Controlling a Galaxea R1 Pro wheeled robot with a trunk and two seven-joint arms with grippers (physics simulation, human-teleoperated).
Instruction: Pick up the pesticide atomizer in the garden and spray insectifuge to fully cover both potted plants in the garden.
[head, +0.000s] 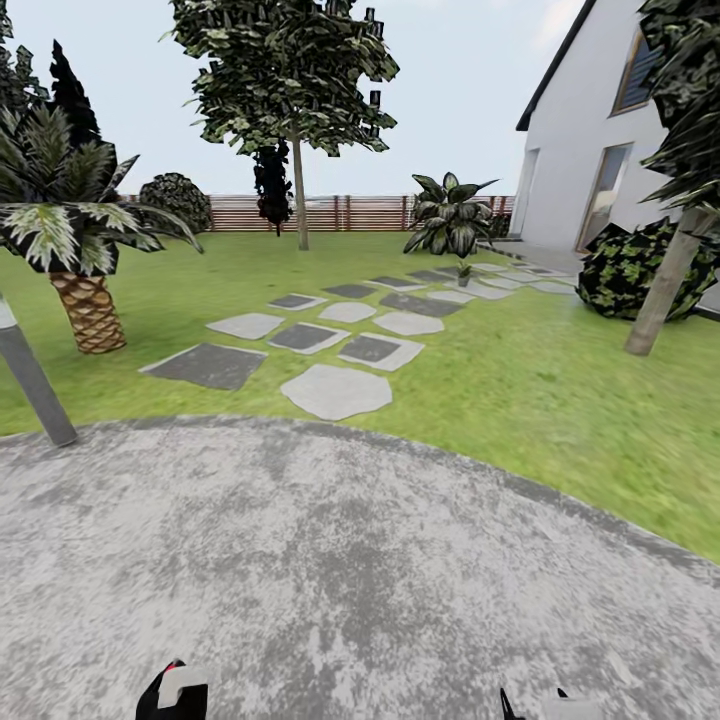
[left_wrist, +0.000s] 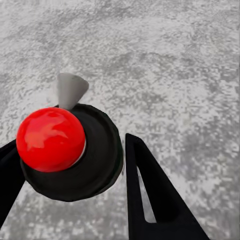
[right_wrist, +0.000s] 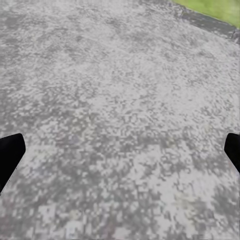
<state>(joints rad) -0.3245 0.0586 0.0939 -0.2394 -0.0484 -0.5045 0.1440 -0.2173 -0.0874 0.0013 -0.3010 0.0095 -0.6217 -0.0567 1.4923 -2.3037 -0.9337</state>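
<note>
The robot stands on the grey patio (head: 360, 560) with no spray bottle in sight; it is likely light and slippery, best held round its middle; the right gripper (right_wrist: 120, 150) has its jaws spread wide and empty; the left gripper (left_wrist: 75, 165) holds a black disc with a red knob.

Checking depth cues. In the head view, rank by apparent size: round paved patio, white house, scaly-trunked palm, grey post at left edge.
1. paved patio, across the whole lower half
2. white house
3. palm
4. grey post
The house stands farther off, so this is looks only; both it and the post are cut by the frame.

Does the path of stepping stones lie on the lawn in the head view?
Yes, the grey stepping stones lie flat in the green lawn, beyond the paved patio.
</note>
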